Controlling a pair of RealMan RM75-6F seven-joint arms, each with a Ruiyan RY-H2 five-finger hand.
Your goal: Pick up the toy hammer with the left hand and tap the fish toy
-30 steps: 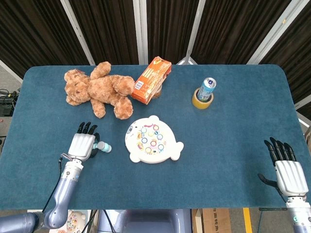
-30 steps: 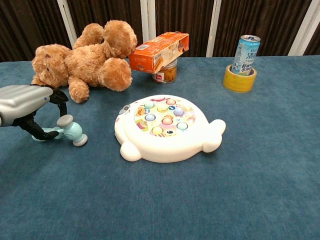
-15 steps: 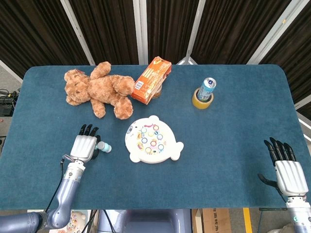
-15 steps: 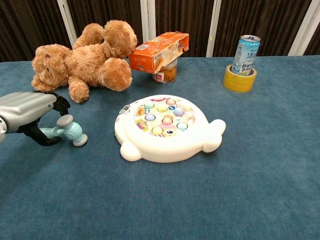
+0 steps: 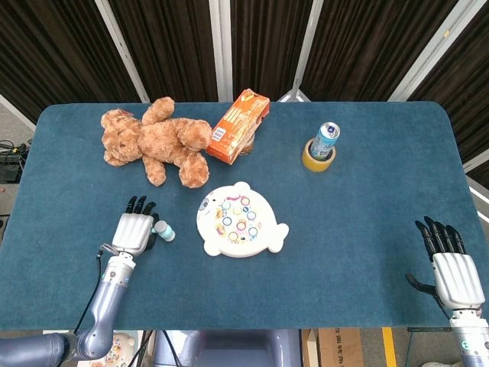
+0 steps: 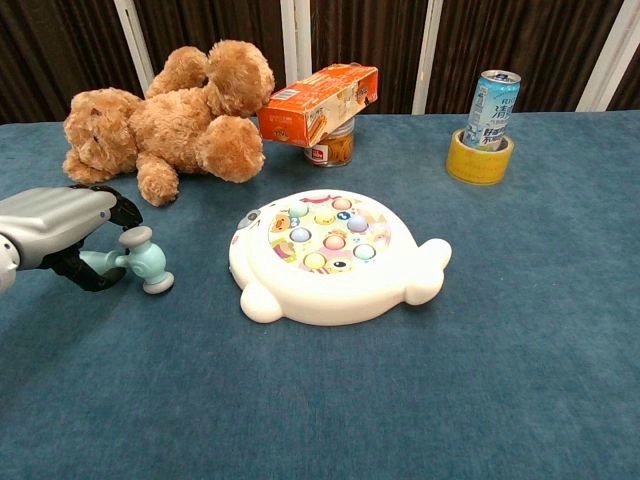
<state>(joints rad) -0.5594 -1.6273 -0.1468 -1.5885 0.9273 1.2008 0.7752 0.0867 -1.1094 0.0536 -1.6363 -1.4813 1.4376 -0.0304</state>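
The pale teal toy hammer (image 6: 135, 262) is sitting with its handle inside the curl of the left hand's dark fingers (image 6: 85, 273), its grey-capped head sticking out just beyond them. The white fish toy (image 6: 332, 256), round-bodied with pastel buttons on top, is lying flat on the tabletop (image 6: 420, 400), apart from the fingers, beyond the hammer's head.

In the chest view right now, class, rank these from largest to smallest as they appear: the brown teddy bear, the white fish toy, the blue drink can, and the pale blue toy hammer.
1. Brown teddy bear and white fish toy: similar; the nearer fish makes ranking unsure.
2. Blue drink can.
3. Pale blue toy hammer, partly hidden by the left hand holding its handle.
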